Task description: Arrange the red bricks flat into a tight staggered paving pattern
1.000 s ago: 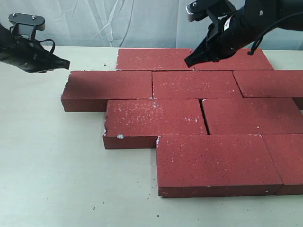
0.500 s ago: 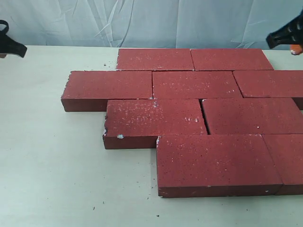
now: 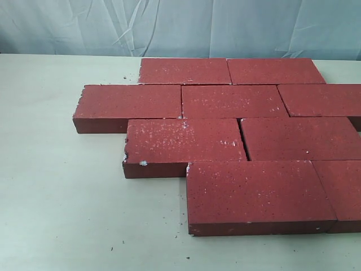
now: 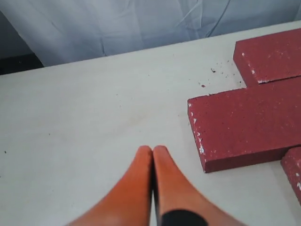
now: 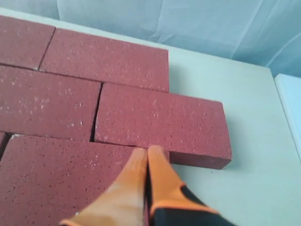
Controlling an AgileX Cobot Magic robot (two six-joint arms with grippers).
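The bricks [image 3: 214,101] lie flat on the desk [image 3: 56,197] in four staggered rows, with one thin gap in the third. The left claw [image 4: 153,149], pressed together and empty, hangs over bare desk beside them. The right claw [image 5: 147,150], likewise pressed together, hangs above the bricks.

The left gripper [image 4: 153,150], orange fingers pressed together, hangs over the pale table [image 4: 80,108]. Taking its pointing direction as twelve, the red bricks [image 4: 247,125] lie flat at about two o'clock, staggered and edge to edge.
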